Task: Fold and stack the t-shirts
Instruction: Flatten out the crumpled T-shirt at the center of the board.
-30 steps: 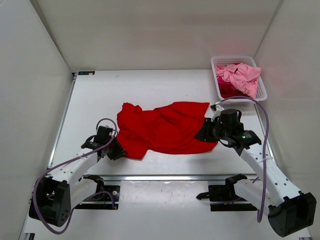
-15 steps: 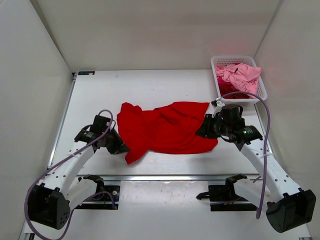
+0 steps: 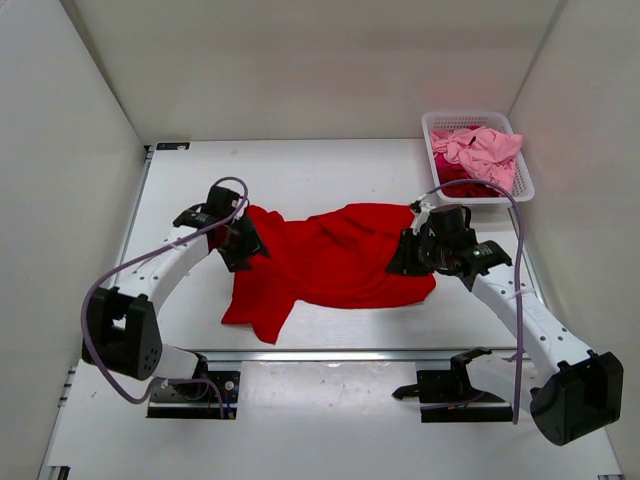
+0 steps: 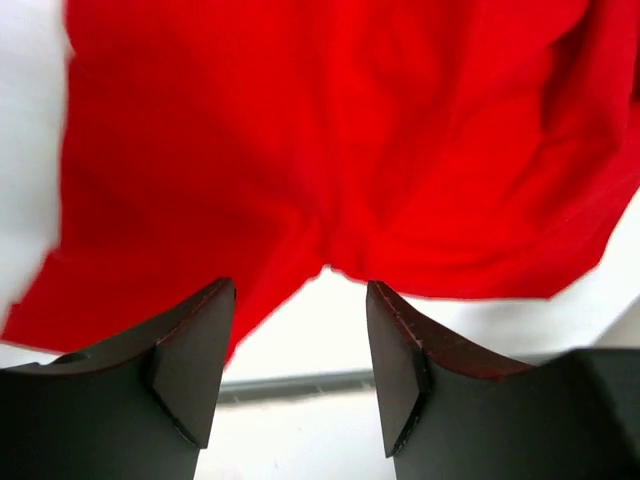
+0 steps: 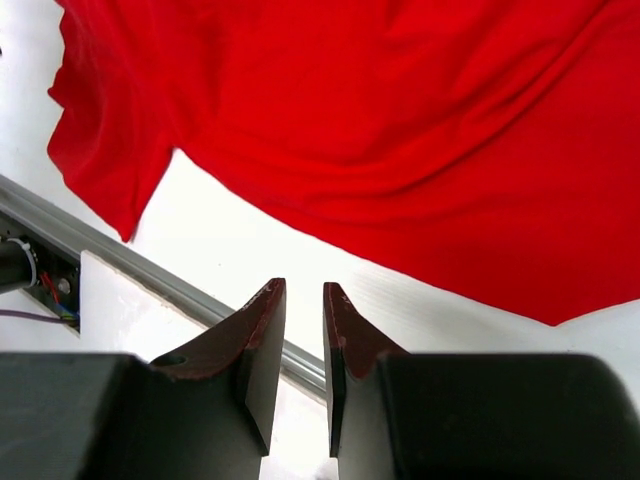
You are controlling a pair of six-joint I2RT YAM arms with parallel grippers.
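One red shirt (image 3: 335,255) lies rumpled mid-worktop (image 3: 300,175), not yet flat, so I judge the step is spreading. The left pincer (image 4: 298,300) is wide and empty at its left side. The right pincer (image 5: 303,290) is narrow and holds nothing. Next, both need to grip corners. One basket (image 3: 433,150) in the far right corner holds one pink shirt (image 3: 485,150) over darker cloth (image 3: 455,178), which I cannot count.

A magenta cloth shirt (image 3: 455,180) lay mostly buried under the crumpled light pink cloth t-shirt (image 3: 485,150). The bright red cloth t-shirt (image 4: 330,130), blurred at its edges, ran off the left wrist view at twelve o'clock.
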